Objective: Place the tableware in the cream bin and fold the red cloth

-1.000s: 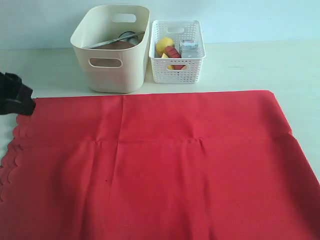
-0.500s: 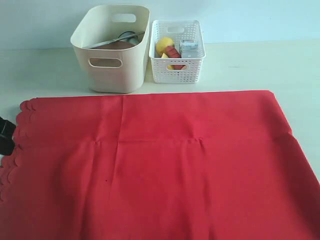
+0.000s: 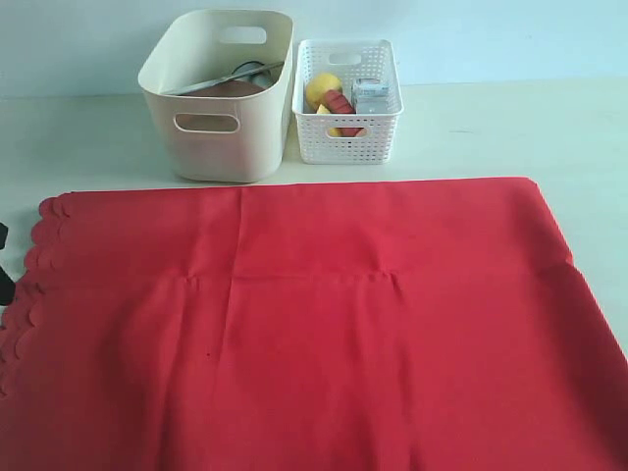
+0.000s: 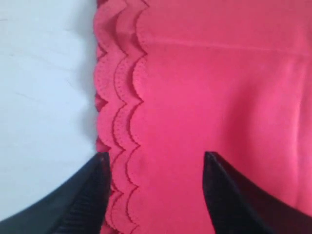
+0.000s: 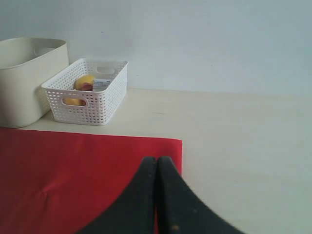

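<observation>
left tool (image 4: 156, 157) spread wide over scalloped red cloth (image 4: 219, 78)

A pale cream tabletop (image 3: 491, 128) runs to the far side, meeting a plain light blue-grey wall (image 3: 471, 39); the light is soft and even.

We log red cloth (image 3: 324, 324): matt woven fabric; cream bin (image 3: 235, 157): smooth plastic; white basket (image 3: 348, 145) beside it: lattice plastic.
</observation>
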